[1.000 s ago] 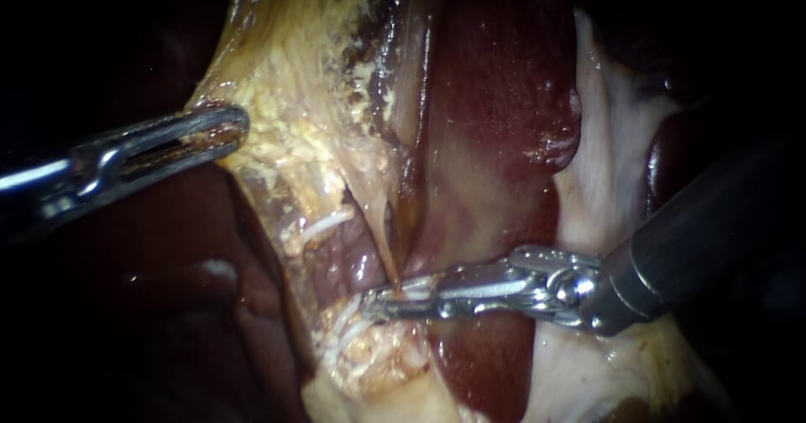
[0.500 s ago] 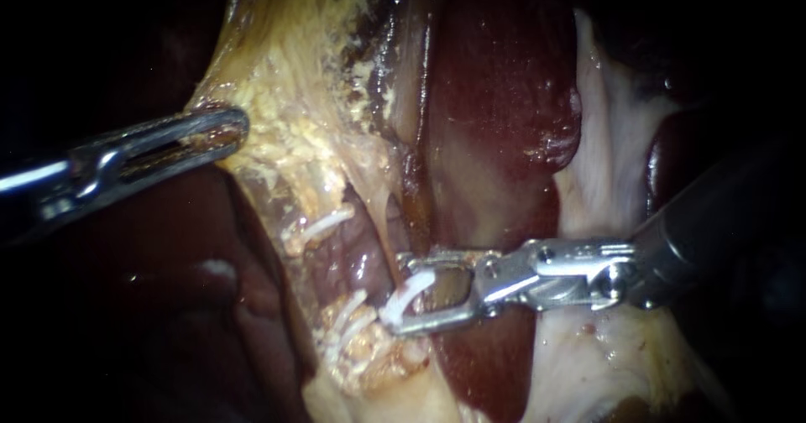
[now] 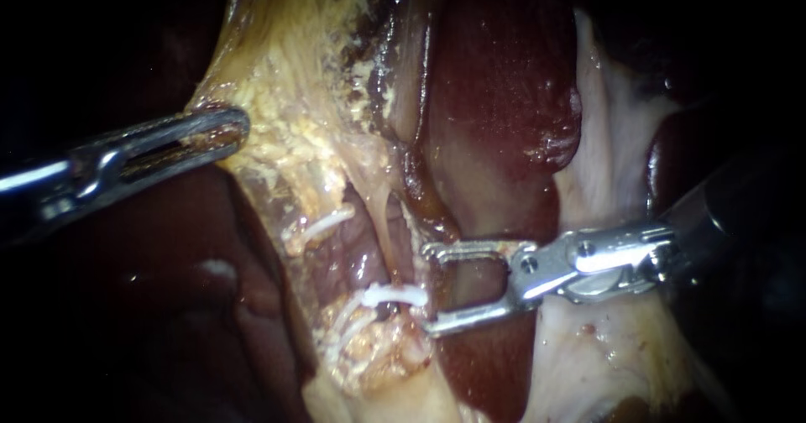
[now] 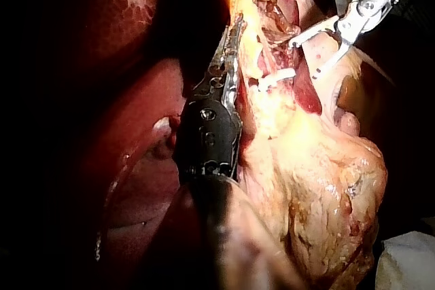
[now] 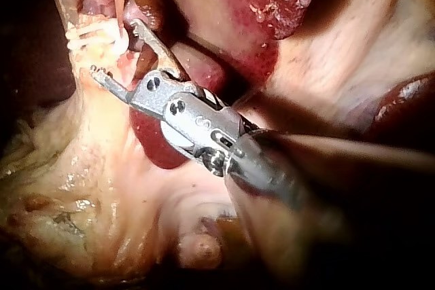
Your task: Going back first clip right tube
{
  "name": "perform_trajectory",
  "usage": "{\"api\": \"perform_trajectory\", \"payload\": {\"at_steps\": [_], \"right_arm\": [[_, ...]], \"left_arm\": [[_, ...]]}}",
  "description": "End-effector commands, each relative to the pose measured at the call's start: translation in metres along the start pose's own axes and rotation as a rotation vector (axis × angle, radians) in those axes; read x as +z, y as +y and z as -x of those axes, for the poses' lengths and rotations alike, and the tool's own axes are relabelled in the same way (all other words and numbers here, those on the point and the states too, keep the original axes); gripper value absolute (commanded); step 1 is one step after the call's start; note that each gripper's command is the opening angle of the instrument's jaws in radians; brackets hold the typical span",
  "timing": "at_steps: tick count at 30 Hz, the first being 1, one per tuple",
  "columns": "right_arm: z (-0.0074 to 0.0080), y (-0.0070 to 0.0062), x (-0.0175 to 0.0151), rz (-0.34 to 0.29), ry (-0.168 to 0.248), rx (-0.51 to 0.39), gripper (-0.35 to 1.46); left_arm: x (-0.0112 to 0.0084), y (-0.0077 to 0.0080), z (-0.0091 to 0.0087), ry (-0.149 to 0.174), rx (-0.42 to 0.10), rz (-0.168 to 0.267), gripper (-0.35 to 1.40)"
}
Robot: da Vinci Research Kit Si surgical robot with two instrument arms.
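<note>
Clip (image 3: pixel 390 294): white, lying across the tube (image 3: pixel 395 234), just ahead of the tips of the right instrument (image 3: pixel 431 290) and clear of both. Its left end sinks into crumbly yellow tissue (image 3: pixel 277 96).
Tube: thin pale strand running down to the clip. Below the clip it is buried in the yellow tissue and cannot be followed.
Right instrument: jaws spread wide with nothing between them. Dark liver (image 3: pixel 495 96) shows through the gap. In the right wrist view the upper jaw tip lies close beside the clip. Whether it touches is hard to tell. The shaft is dark and runs out of the endoscope view at the right.
Second clip (image 3: pixel 323 224): white, higher up and further left, partly tucked under tissue.
White strands below the clip: too tangled to tell whether they are clips or fibres.
Left instrument (image 3: pixel 227 129): jaws closed on the edge of the yellow tissue, which is stretched tight. The shaft is cut off at the left.
Surroundings: dark at the edges, but dim red liver lobes with a pale glint show at the left.
</note>
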State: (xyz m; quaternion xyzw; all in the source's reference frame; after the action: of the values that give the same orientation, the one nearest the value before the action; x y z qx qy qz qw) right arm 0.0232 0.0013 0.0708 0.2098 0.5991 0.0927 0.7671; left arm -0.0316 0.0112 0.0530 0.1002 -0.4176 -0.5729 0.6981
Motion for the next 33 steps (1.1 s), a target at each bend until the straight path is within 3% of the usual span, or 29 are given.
{"api": "perform_trajectory", "payload": {"at_steps": [1, 11, 19, 23, 28, 33], "right_arm": [[-0.0005, 0.0001, -0.0004, 0.000, 0.004, -0.010, 0.60], [-0.0047, 0.0010, -0.0054, 0.047, 0.021, -0.067, 0.60], [-0.0050, 0.0009, -0.0059, 0.051, 0.032, -0.076, 0.60], [-0.0050, 0.0009, -0.0059, 0.055, 0.034, -0.082, 0.60], [-0.0051, 0.0008, -0.0061, 0.054, 0.034, -0.081, 0.60], [-0.0056, 0.0007, -0.0066, 0.057, 0.039, -0.084, 0.60]], "left_arm": [[0.0001, -0.0001, 0.0000, 0.000, 0.000, 0.001, -0.35], [0.0001, -0.0003, -0.0001, -0.001, -0.001, 0.003, -0.35], [0.0008, -0.0006, -0.0006, -0.003, 0.001, 0.002, -0.35], [0.0033, -0.0004, -0.0021, -0.004, 0.006, -0.021, -0.35], [0.0078, -0.0005, -0.0050, 0.028, 0.022, -0.032, -0.35], [0.0113, -0.0015, -0.0061, 0.046, 0.027, -0.043, -0.35]]}}
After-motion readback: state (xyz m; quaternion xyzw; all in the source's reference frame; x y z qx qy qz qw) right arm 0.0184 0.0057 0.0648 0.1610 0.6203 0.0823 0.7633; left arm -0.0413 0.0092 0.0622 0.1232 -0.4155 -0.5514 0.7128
